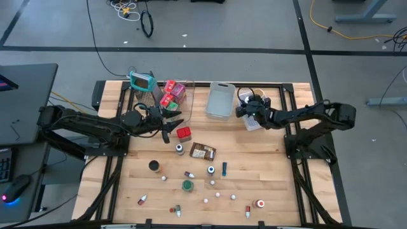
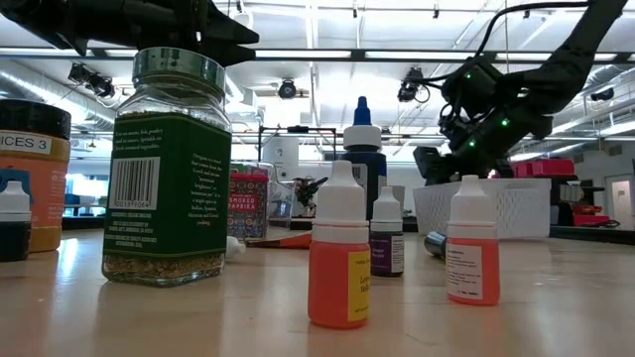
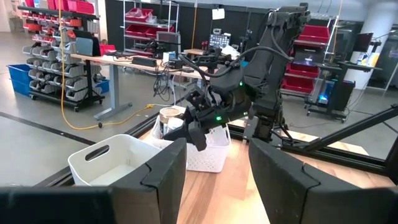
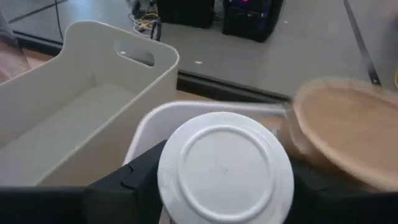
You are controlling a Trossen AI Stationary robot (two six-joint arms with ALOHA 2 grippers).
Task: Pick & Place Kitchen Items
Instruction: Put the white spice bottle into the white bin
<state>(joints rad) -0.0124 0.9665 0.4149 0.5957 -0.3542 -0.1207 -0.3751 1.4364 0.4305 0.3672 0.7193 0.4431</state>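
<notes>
The right gripper (image 1: 249,109) is up at the far end of the bench (image 1: 273,184), hanging right over the white perforated basket (image 1: 253,121), and its fingers are clamped on a white-lidded jar (image 4: 225,169). From the right wrist view the jar sits between the two dark fingers, lid facing the camera, with the basket's rim just behind it and a second jar with a tan lid (image 4: 348,132) right beside it, apparently already inside. So the relation that matters here is pretty much vertical: the jar is directly above the basket, long axis steeply tilted, and my guess is the next bit is just lowering and letting go beside that tan-lidded one without knocking it.

The jar itself looks like a small round thing with a plain flat white cap (can't read any label from these angles).

The grey bin (image 1: 220,100) sits just to the side of the basket and looks empty in the wrist view.

The left gripper (image 1: 170,124) is near the middle of the far half of the bench, fingers apart and holding nothing, just beside the red box (image 1: 184,133). That one is clearly the left arm's nearest pick. Plenty of little bottles and bits are still scattered over the near half.
</notes>
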